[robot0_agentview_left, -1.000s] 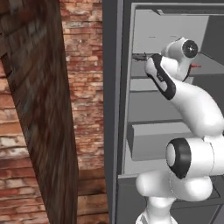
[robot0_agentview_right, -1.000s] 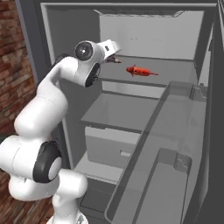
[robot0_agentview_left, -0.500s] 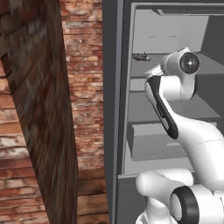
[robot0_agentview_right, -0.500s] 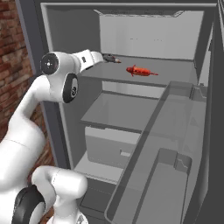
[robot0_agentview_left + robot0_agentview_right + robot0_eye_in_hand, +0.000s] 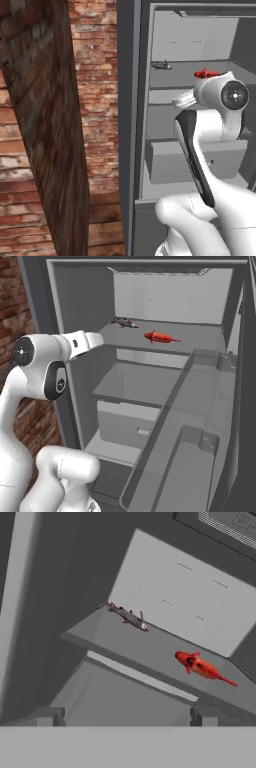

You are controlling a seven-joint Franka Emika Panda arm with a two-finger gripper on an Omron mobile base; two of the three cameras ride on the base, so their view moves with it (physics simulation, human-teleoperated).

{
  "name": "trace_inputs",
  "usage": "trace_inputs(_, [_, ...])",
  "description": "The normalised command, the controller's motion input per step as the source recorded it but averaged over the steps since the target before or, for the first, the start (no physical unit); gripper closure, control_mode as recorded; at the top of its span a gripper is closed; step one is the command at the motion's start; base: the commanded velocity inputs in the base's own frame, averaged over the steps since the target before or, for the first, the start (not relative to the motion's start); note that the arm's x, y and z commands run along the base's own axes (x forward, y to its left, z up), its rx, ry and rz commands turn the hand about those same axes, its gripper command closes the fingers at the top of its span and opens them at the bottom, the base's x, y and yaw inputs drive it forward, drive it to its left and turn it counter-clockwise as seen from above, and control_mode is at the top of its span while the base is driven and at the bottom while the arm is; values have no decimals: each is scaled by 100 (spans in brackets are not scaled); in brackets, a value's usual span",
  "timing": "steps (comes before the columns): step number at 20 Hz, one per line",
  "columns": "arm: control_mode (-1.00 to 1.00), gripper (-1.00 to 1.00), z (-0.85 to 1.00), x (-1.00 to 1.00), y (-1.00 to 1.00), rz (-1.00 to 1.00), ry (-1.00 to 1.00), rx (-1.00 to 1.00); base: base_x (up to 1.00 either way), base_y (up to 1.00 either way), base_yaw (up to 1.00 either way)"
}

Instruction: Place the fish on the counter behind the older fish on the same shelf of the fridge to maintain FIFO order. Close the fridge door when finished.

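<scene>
Brick wall [image 5: 95,100] on the left, and right next to it the grey fridge [image 5: 60,316] stands wide open with its pale inside on show. On the top shelf [image 5: 165,654] the dark grey fish [image 5: 129,616] lies toward the back corner, near the rear wall, and the red fish [image 5: 202,666] sits nearer the front edge and off to one side, well apart from it. So the placement looks done to me, dark one behind, red one ahead.

Fingers are spread wide with nothing in them; in the hand view their tips [image 5: 47,716] frame the shelf from outside the fridge, so the arm seems clear of the shelves.

What's left, I reckon, is shutting the door [image 5: 200,421], which hangs open on the right with its clear bins facing in. Stuff that could go wrong: the arm's big elbow sits close to the fridge opening, so swinging round for the door might clip the shelf edge or the drawer [image 5: 125,421]. Also a hard slam could jolt the fish and slide them, messing up the order.
</scene>
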Motion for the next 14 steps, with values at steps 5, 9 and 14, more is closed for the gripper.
trace_inputs(5, [-100, -100, -15, -38, 32, 0, 12, 0, 0, 0, 0])
trace_inputs(9, [-100, -100, -15, -20, 7, 0, 6, 0, 0, 0, 0])
trace_inputs(14, [100, -100, -20, -44, 17, 0, 2, 0, -16, 8, 0])
